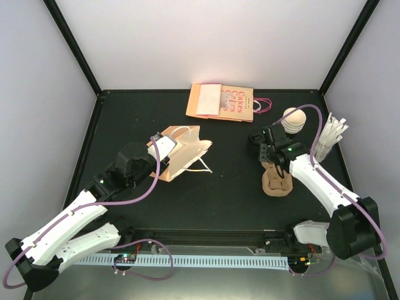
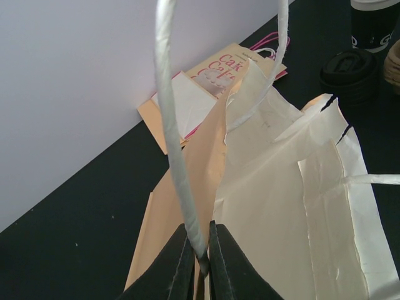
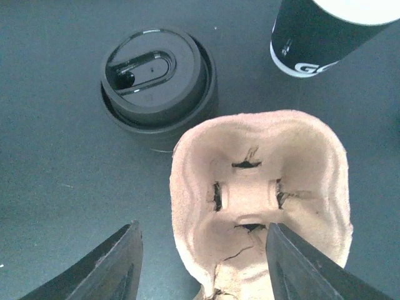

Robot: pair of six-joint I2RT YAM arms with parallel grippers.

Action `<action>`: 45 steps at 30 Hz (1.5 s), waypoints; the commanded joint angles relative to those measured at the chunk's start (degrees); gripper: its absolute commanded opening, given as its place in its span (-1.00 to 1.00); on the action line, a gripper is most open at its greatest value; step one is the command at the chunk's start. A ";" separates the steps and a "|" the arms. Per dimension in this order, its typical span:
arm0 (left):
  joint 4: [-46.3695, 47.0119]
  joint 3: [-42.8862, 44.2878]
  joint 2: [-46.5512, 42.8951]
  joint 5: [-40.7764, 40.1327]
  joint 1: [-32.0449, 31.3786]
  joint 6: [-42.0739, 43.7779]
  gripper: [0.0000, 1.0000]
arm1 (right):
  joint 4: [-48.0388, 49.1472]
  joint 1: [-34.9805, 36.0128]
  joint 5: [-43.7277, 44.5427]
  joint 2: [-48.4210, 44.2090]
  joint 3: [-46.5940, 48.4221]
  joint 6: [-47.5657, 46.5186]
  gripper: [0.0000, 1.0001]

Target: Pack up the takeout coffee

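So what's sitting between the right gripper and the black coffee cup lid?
Only the brown pulp carrier. In the right wrist view it lies under the open right gripper, with its far rim reaching right up to the black lid.

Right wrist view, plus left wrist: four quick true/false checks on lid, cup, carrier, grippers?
1. The lid is on the cup. False: it lies on the table, apart from the open cup.
2. The right gripper is open, with the carrier below its fingers. True.
3. The carrier's pocket is empty. True.
4. The left gripper is open and empty. False: it is shut on the plain bag's white handle.
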 commanded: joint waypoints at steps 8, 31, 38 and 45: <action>1.38 0.41 -0.32 0.13 -0.19 -0.33 -0.83 | -0.97 1.23 -0.08 7.25 0.94 -0.37 0.01; 1.60 0.44 -0.32 0.09 -0.24 -0.27 -0.83 | -0.63 2.08 2.02 7.76 1.42 0.16 -0.66; 1.48 0.47 -0.36 0.10 -0.11 -0.28 -0.83 | -0.42 2.12 0.65 7.57 1.28 -0.27 -0.46; 1.44 0.40 -0.49 0.09 -0.10 -0.28 -0.83 | 1.77 2.12 -0.96 4.15 -0.56 -0.35 -0.12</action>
